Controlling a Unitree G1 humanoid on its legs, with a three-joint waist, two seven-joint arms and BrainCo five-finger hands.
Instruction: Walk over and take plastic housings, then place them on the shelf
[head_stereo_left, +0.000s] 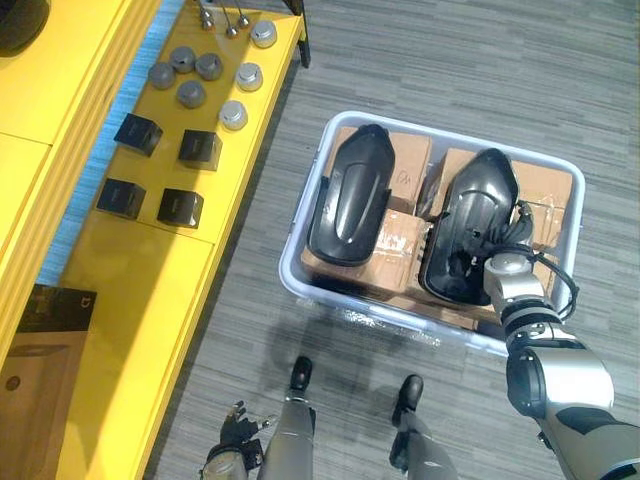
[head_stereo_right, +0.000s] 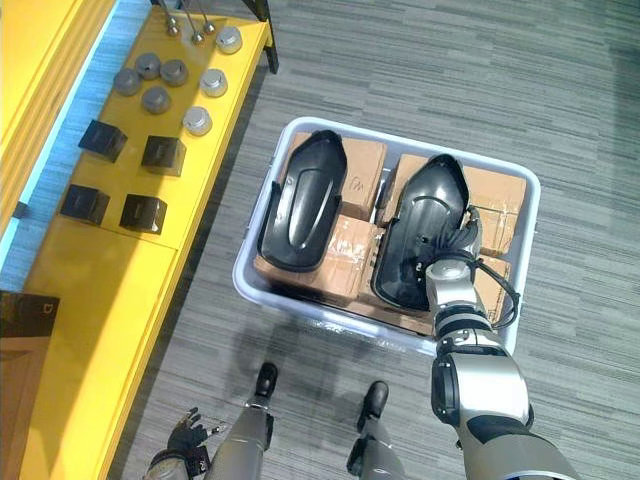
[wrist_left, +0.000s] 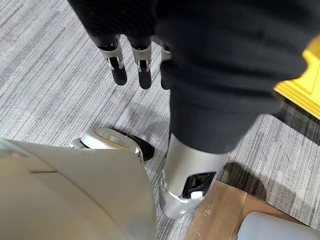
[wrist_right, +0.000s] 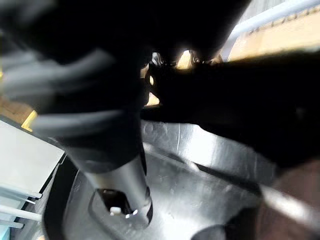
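Two black plastic housings lie side by side on cardboard boxes inside a pale bin (head_stereo_left: 400, 318) on the floor. The left housing (head_stereo_left: 350, 195) is untouched. My right hand (head_stereo_left: 500, 252) reaches down into the near end of the right housing (head_stereo_left: 475, 215). The right wrist view has its thumb (wrist_right: 122, 190) against the glossy inner wall of that housing (wrist_right: 200, 175), while its fingers are lost in dark blur. My left hand (head_stereo_left: 235, 432) hangs low at my side above the floor, its fingers (wrist_left: 131, 60) straight and holding nothing.
A long yellow shelf (head_stereo_left: 150, 290) runs along the left, carrying several small black boxes (head_stereo_left: 180, 208) and grey round caps (head_stereo_left: 190, 93). Cardboard boxes (head_stereo_left: 400, 240) fill the bin under the housings. Grey striped floor surrounds the bin.
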